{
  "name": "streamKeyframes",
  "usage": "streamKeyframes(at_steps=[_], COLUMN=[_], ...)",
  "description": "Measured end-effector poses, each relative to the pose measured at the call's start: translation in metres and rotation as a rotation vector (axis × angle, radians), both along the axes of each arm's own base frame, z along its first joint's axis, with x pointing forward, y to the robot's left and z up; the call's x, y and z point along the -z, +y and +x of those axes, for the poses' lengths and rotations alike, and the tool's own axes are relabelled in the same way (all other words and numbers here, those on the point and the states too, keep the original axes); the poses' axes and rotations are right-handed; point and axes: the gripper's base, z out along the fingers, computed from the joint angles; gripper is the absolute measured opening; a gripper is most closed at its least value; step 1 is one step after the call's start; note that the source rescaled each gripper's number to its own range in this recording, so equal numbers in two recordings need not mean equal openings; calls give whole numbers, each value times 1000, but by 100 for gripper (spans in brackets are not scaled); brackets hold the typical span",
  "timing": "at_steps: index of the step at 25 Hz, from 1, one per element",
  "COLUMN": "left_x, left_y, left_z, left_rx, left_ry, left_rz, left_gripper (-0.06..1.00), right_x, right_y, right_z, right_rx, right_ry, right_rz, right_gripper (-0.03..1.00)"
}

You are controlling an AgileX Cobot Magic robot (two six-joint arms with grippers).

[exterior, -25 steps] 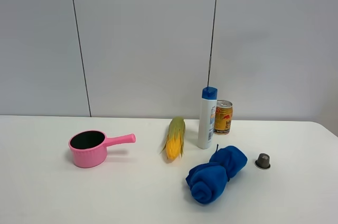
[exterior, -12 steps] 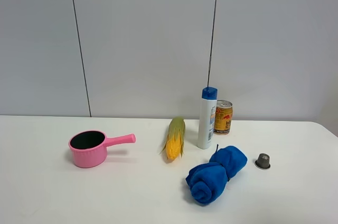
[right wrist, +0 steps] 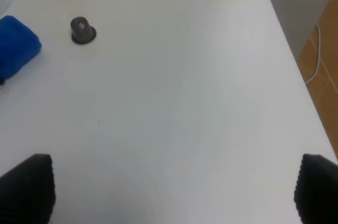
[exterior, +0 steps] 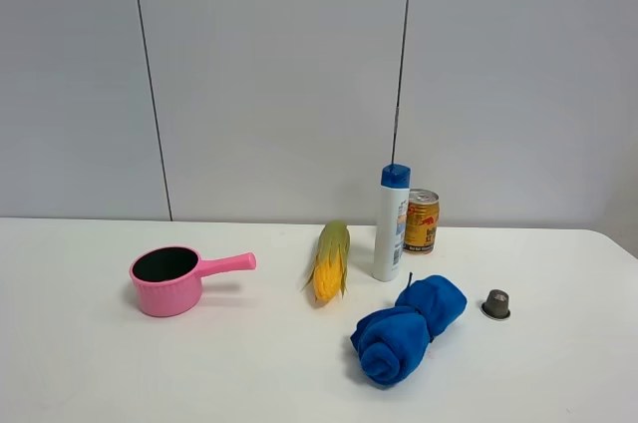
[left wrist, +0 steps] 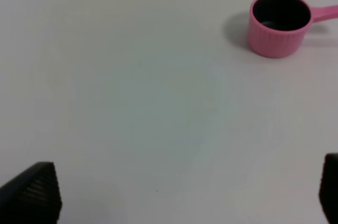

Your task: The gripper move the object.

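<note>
The tall white bottle (exterior: 390,223) with a blue cap stands upright at the back of the white table, right of the middle. Neither arm shows in the exterior high view. In the left wrist view, my left gripper (left wrist: 177,192) is open and empty over bare table, its two black fingertips (left wrist: 29,192) wide apart; the bottle is not in that view. In the right wrist view, my right gripper (right wrist: 171,187) is open and empty over the table's right part, fingertips (right wrist: 26,184) wide apart, well away from the bottle.
A gold can (exterior: 422,220) stands right behind the bottle. A corn cob (exterior: 330,260) lies to its left and a rolled blue cloth (exterior: 408,328) in front. A pink pot (exterior: 169,278) sits at left. A small grey capsule (exterior: 495,304) sits at right. The table's right edge (right wrist: 296,60) drops to the floor.
</note>
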Motion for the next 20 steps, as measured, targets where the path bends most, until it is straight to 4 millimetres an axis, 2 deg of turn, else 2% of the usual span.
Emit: streamKeyframes(at_steps=[13,20], left_x=[0,0], left_y=[0,0], left_z=[0,0], left_rx=[0,0], left_ry=[0,0], left_rz=[0,0], left_gripper=[100,100], right_x=[5,5], right_y=[3,4], right_z=[-1,-14], right_rx=[-31,-30], right_ry=[-12,-103], right_rz=[3,-7], right_gripper=[99,99])
